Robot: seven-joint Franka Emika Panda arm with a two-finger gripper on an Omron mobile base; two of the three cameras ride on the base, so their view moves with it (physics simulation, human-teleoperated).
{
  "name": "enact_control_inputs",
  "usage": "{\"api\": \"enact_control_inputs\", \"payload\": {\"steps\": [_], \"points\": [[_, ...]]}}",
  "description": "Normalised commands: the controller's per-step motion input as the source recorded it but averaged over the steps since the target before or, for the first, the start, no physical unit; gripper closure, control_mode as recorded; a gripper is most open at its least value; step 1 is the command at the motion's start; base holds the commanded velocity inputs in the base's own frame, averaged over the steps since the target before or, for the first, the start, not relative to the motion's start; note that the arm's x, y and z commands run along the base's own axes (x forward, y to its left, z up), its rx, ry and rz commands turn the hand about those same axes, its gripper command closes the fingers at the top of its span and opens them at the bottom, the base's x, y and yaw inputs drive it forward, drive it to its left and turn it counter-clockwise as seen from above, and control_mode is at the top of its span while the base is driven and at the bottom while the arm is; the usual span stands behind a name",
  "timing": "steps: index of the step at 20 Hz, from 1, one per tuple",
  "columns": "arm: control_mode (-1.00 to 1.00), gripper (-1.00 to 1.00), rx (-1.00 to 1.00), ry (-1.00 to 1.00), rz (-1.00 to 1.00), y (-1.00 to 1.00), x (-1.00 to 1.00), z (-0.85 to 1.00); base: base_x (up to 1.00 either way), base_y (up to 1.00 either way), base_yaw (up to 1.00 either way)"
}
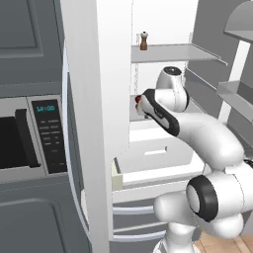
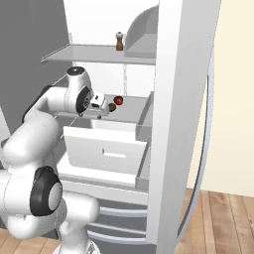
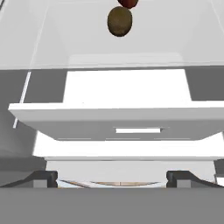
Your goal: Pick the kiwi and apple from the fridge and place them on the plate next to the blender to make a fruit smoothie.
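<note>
Tall grey fridge (image 2: pixel 183 99) with white interior standing open, white arm reaching in at the level of the middle grey shelf (image 2: pixel 131 115). Two-finger gripper (image 3: pixel 112 177) spread wide, both dark fingertips (image 3: pixel 41 177) far apart at the bottom of the hand view, nothing between them; released, grasping nothing. In the right base view, gripper (image 2: pixel 101 110) at the front edge of that shelf, just left of the fruit.

Small olive-brown oval kiwi (image 2: pixel 112 107) lying on the middle shelf, near the gripper and apart from it. Small dark red round apple (image 2: pixel 118 100) just behind the kiwi and slightly to its right, the two close together or touching; cannot tell which. In the hand view, kiwi (image 3: pixel 119 21) near the top centre, with the apple (image 3: pixel 127 3) partly cut off by the top edge just beyond it. In the left base view, a sliver of the red apple (image 1: pixel 138 99) visible beside the arm's wrist.

White pull-out drawer (image 3: pixel 127 116) with a slot handle directly below the shelf, open toward the robot, under the gripper. Brown pepper-mill bottle with a pale top (image 2: pixel 119 41) upright on the upper shelf, well above the fruit. Grey built-in microwave with display (image 1: pixel 48 136) set in the cabinet wall left of the fridge.
</note>
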Motion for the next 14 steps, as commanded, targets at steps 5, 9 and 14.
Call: {"api": "enact_control_inputs", "payload": {"steps": [5,9,14], "points": [[-1.0,-1.0,0.0,0.0,-0.01,0.0,0.66,-0.16,0.0,0.0,0.0],[-1.0,-1.0,0.0,0.0,-0.01,0.0,0.68,-0.18,0.0,0.0,0.0],[-1.0,-1.0,0.0,0.0,-0.02,0.0,0.67,-0.18,0.0,0.0,0.0]]}}
